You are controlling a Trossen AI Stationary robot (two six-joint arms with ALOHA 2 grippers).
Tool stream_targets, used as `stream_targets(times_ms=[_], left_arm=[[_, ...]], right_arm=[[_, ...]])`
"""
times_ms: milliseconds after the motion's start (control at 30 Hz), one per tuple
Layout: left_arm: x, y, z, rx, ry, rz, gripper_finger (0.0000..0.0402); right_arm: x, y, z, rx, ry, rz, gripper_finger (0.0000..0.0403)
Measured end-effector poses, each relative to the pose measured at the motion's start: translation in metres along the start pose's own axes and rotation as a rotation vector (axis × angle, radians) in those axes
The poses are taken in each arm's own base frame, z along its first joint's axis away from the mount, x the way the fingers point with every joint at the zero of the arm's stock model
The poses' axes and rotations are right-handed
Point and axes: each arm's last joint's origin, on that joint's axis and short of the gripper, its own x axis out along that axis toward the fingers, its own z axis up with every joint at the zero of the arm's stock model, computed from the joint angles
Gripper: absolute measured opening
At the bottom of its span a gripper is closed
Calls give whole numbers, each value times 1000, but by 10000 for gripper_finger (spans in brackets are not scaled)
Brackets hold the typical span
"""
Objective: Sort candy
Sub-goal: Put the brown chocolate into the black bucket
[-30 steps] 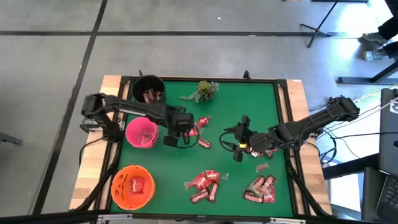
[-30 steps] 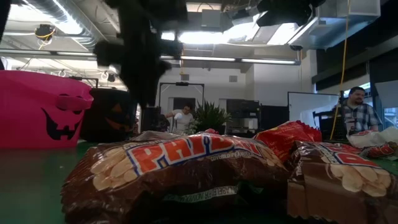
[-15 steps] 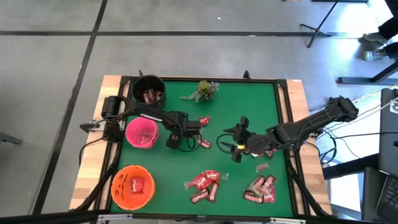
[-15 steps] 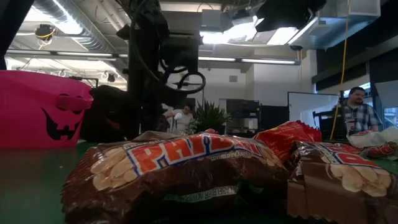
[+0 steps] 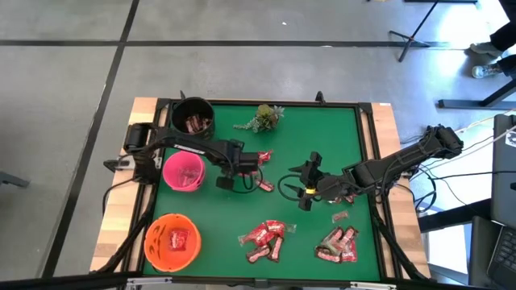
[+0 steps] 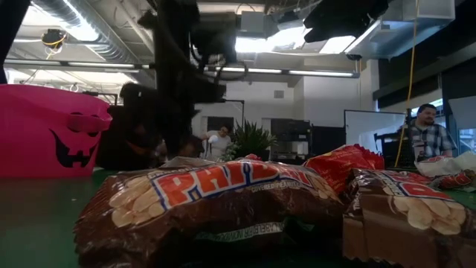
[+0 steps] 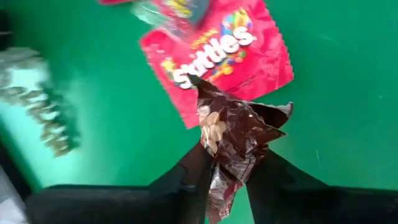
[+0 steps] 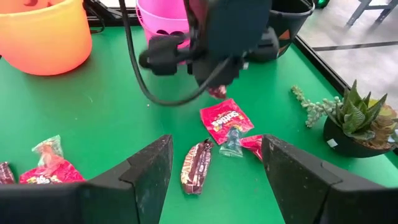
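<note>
My left gripper (image 5: 244,167) hovers just right of the pink bowl (image 5: 184,171), shut on a small brown-wrapped candy bar (image 7: 231,140). Under it on the green mat lie a red Skittles packet (image 7: 217,56), a brown bar (image 8: 197,165) and another red packet (image 8: 252,146). My right gripper (image 5: 301,191) is open at mid-table, pointing at them from the right and touching nothing. Two heaps of red and brown candy (image 5: 262,238) (image 5: 339,246) lie near the front edge. The orange bowl (image 5: 172,240) holds red packets and the black bowl (image 5: 193,117) holds brown bars. My left gripper pinches the brown bar's crumpled wrapper at one end (image 7: 227,168) between its two fingers, coming from above and pointing down. The bar sticks out past the fingertips and is lifted clear above the red Skittles packet (image 8: 227,121).
A small potted green plant (image 5: 262,117) stands at the far edge of the mat. A raised black frame (image 5: 367,161) borders the mat. Candy wrappers (image 6: 216,193) fill the low view's foreground. People (image 6: 428,138) are in the room behind the table.
My left arm's elbow has swung over the table's left edge while its gripper stayed by the pink bowl, shifting only slightly. My right gripper has barely moved.
</note>
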Motion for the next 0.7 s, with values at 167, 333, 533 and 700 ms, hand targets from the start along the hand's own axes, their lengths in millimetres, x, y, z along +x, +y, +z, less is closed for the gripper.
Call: stream_targets(times_ms=[167,333,533,700], left_arm=[[-41,12,-13,-54,-35,72,49],[-93,23,-41,-131,-128,174,52],[-147,42,-88,-257,-276,313,53],[-164,67,-127,-393,-305,377,53]], right_arm=[[0,0,0,0,0,0,243],[0,0,0,1,-1,0,243],[0,0,1,4,-6,1,243],[0,0,1,4,-7,1,243]])
